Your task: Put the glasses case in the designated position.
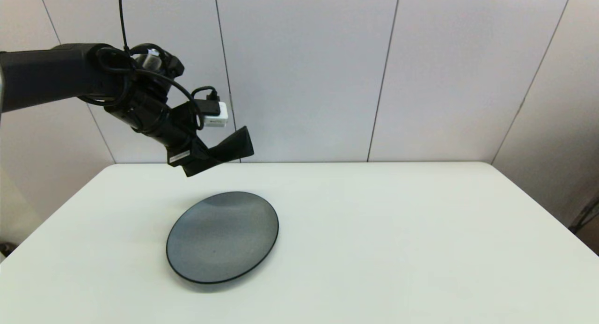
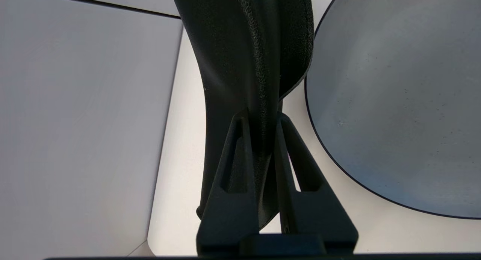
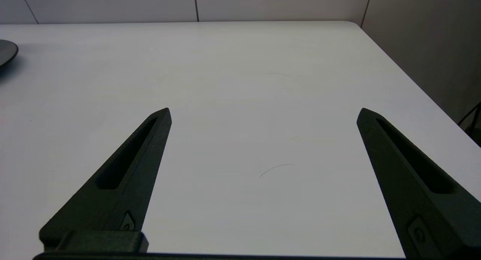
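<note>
This looks like a lab or test room. A plain white table (image 1: pixel 374 230) stands against bare grey wall panels (image 1: pixel 304 71). A cabled robot arm (image 1: pixel 70 73) reaches over it.

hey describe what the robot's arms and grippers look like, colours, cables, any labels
The left arm is matte black, looped with black cables, carrying a small white module and a pale label. Both the left gripper and right gripper have long, tapered, slotted black jaws.

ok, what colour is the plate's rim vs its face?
The plate has a grey face and a thin black rim, clearest in the head view.
</note>
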Available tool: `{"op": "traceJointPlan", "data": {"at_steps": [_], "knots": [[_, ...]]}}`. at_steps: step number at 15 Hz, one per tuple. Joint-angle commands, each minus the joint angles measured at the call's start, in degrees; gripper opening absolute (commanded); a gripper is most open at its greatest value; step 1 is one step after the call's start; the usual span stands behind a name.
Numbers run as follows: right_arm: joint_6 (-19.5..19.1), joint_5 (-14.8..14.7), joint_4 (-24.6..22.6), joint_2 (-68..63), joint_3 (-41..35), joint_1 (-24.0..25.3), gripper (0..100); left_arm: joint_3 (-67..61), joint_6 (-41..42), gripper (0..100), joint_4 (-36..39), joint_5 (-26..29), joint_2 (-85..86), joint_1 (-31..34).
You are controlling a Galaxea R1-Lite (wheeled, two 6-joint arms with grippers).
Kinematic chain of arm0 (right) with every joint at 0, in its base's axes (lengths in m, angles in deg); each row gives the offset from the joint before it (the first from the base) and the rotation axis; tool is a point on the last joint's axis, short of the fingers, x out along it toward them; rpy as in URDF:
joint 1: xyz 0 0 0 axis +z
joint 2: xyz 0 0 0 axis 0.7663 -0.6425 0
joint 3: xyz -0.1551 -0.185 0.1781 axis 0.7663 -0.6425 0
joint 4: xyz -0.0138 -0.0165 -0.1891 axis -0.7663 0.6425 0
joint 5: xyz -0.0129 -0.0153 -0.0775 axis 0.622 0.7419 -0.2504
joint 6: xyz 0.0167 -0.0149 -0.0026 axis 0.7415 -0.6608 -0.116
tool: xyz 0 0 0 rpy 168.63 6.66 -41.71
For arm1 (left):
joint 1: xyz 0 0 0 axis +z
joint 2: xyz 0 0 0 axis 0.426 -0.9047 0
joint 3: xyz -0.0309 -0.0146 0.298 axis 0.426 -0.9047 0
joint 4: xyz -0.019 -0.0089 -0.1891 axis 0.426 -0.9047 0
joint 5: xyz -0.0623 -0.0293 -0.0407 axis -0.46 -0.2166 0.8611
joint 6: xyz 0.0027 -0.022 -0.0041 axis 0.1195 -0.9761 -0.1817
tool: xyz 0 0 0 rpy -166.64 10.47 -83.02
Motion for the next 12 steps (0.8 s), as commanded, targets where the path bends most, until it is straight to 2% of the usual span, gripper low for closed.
{"op": "traceJointPlan", "data": {"at_steps": [1, 5, 12], "knots": [[0.00, 0.01, -0.05, -0.09, -0.02, -0.01, 100, 0.00, 1.45, 0, -0.25, -0.16, -1.92, 0.02], [0.00, 0.01, 0.04, -0.09, -0.02, 0.08, 100, 0.00, 3.29, 0, 3.00, -0.24, -2.80, 0.02], [0.00, 0.01, 0.04, -0.09, -0.02, 0.08, 100, 0.00, 4.08, 0, 3.35, -0.24, -4.74, -0.16]]}}
